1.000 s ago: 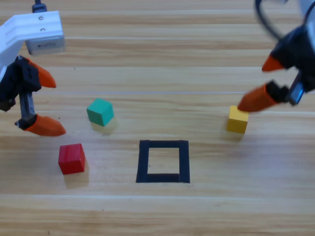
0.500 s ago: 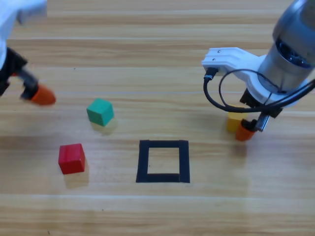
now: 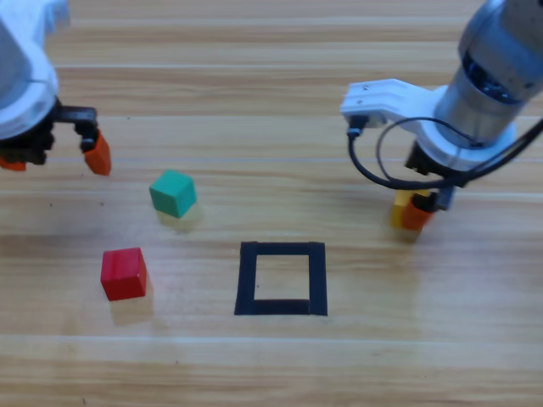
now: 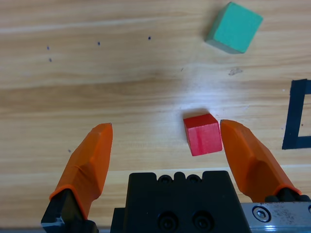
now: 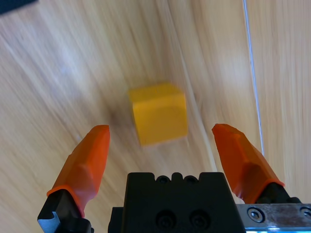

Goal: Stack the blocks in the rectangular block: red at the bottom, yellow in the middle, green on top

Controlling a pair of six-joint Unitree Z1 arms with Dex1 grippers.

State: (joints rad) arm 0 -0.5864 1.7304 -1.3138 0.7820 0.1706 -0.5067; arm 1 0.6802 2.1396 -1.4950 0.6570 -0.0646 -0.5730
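The red cube (image 3: 124,273) lies at the left of the table, the teal-green cube (image 3: 173,192) up and right of it. The black tape square (image 3: 248,278) in the middle holds nothing. My left gripper (image 3: 53,159) hovers open at the far left, above and left of both cubes. In its wrist view the left gripper (image 4: 166,127) has the red cube (image 4: 203,134) just inside its right jaw, with the green cube (image 4: 234,27) farther off. My right gripper (image 3: 410,208) hangs over the yellow cube (image 3: 397,208). The right gripper (image 5: 161,130) is open, with the yellow cube (image 5: 159,113) between and beyond the jaws.
A black cable (image 3: 373,165) loops off the right wrist. One edge of the tape square (image 4: 295,114) shows at the right of the left wrist view. Bare wooden table (image 3: 280,365) stretches along the front.
The right arm swung in from the right edge and now points down over the yellow cube. The left gripper drew back up and to the left. No cube has moved.
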